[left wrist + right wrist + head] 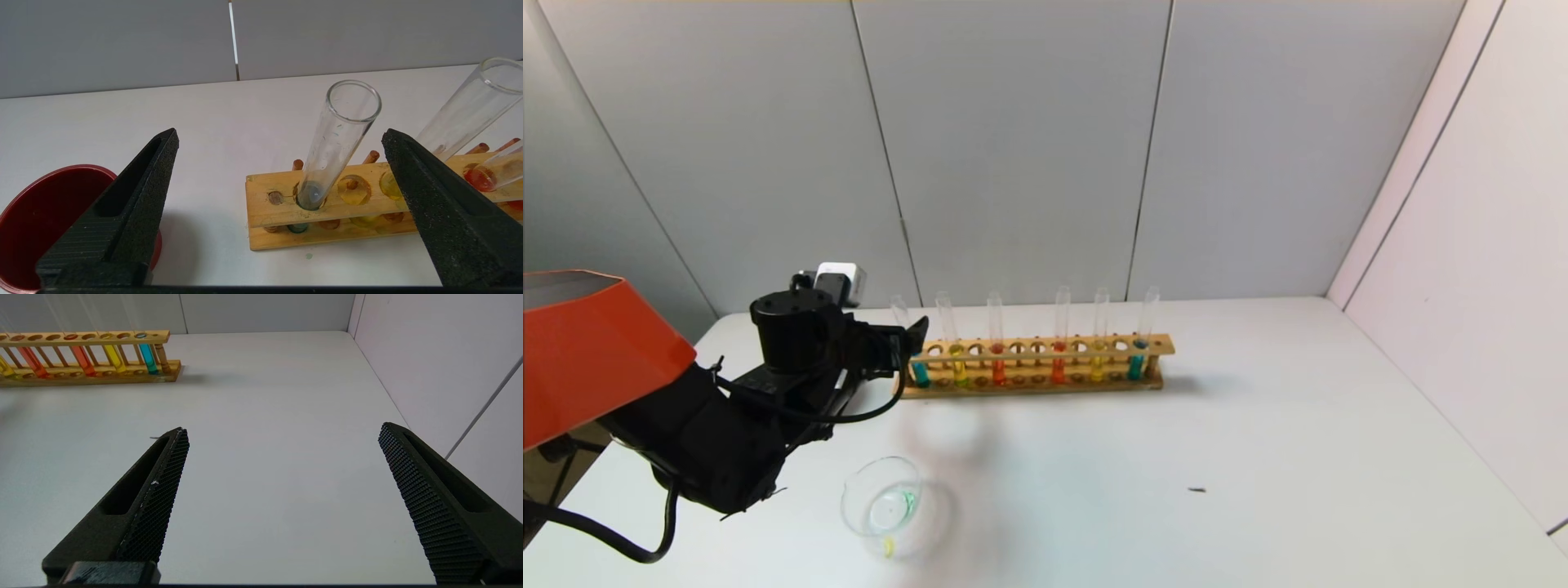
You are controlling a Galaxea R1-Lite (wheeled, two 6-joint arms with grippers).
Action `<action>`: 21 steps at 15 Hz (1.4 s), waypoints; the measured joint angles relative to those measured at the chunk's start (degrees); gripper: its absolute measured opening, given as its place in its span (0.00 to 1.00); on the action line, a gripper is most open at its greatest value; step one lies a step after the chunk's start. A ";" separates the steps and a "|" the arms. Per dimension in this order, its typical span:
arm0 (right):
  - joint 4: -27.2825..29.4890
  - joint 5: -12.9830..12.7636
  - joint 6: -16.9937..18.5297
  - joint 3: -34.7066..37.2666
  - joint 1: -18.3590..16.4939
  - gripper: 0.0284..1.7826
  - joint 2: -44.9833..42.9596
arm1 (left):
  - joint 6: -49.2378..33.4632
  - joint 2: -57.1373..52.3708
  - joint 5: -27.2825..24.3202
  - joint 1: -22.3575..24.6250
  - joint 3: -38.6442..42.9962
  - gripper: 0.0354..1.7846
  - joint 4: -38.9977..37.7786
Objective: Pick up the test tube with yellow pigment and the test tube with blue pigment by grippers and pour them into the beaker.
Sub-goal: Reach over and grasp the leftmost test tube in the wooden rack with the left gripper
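- My left hand [907, 347] sits at the left end of the wooden rack [1045, 347], fingers spread wide and holding nothing; the test tube with blue pigment [333, 143] stands between them, untouched on either side.
- That tube is seated in the rack's end hole, long axis near upright, mouth up and leaning slightly away from my wrist, round bottom down in the lower board.
- The test tube with yellow pigment [954, 347] stands next to it in the rack, also mouth up.
- The beaker [882, 502] sits on the table [1258, 457] nearer to me, well apart from the rack, with a faint greenish trace in its bottom.
- Judgement: I cannot tell whether pouring is done; both tubes are racked.
- My right hand [282, 490] hangs spread and empty over bare table, away from the rack.
- A dark red cup [36, 220] lies beside my left hand.
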 joint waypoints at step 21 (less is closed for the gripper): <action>0.00 0.00 0.00 0.00 0.00 0.95 0.00 | -0.44 3.54 1.41 -1.55 -3.38 0.88 -1.24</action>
